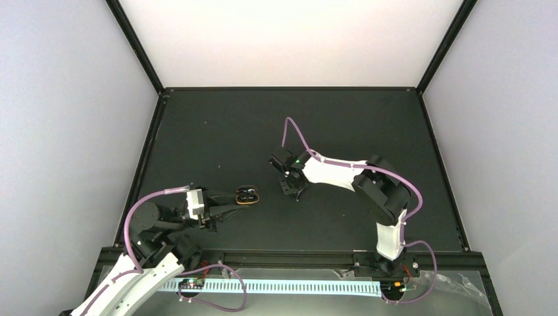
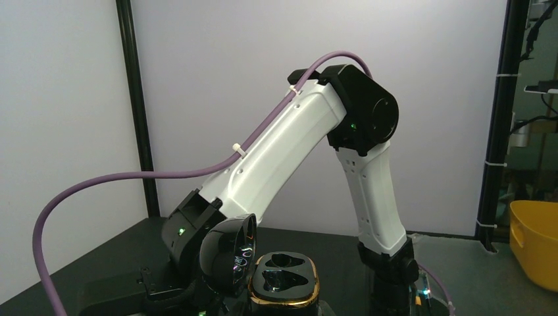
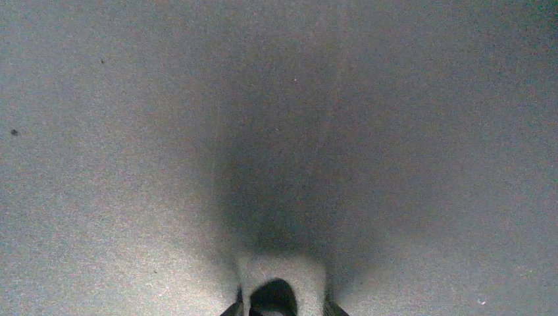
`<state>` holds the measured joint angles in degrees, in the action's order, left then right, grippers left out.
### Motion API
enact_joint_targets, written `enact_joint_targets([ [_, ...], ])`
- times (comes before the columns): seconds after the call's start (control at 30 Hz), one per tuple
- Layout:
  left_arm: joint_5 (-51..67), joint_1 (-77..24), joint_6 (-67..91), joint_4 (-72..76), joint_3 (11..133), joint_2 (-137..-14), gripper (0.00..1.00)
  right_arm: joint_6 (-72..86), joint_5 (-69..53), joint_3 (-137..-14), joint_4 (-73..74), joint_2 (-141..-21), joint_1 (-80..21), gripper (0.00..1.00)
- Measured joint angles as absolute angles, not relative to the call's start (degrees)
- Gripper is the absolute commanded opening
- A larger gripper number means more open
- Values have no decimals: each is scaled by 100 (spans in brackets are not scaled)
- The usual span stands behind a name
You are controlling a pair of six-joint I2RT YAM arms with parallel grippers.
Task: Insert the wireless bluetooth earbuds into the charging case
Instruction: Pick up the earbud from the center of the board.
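The left arm (image 1: 141, 263) reaches from the near-left corner of the bench (image 1: 217, 125) toward its centre, with a purple cable (image 1: 135, 210) looping over the wrist. The left end effector (image 1: 241, 197) is clamped on the charging case (image 1: 248, 195), its fingers converging on the case's near-left side.

The case sits low over the bench, left of centre and well apart from the right arm. In the left wrist view it is open. The glossy black lid (image 2: 227, 260) stands up at the left. The base (image 2: 284, 284) has a gold rim and faces upward, showing two dark sockets. Whether the sockets are filled cannot be determined.

The right arm (image 1: 388, 197) folds inward from the near-right side. The right end effector (image 1: 292, 188) points down at the bench, right of the case and not touching it. In the right wrist view only the fingertips (image 3: 332, 308) show at the bottom edge. A small dark rounded form (image 3: 273, 297) lies between them, too unclear to identify. Whether these fingers are apart or gripping cannot be determined.
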<state>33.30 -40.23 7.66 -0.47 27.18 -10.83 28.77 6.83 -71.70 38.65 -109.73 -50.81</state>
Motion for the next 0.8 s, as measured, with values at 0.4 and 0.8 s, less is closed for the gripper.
enact_joint_targets([
  [0.4, 3369, -4023, 766, -43, 2718, -1083, 2, 3100, 683, -7091, 3863, -10927, -5070, 25],
  [0.8, 3402, -4023, 766, -38, 2718, -1044, 1, 3146, 740, -6967, 3765, -10851, -5052, 14],
])
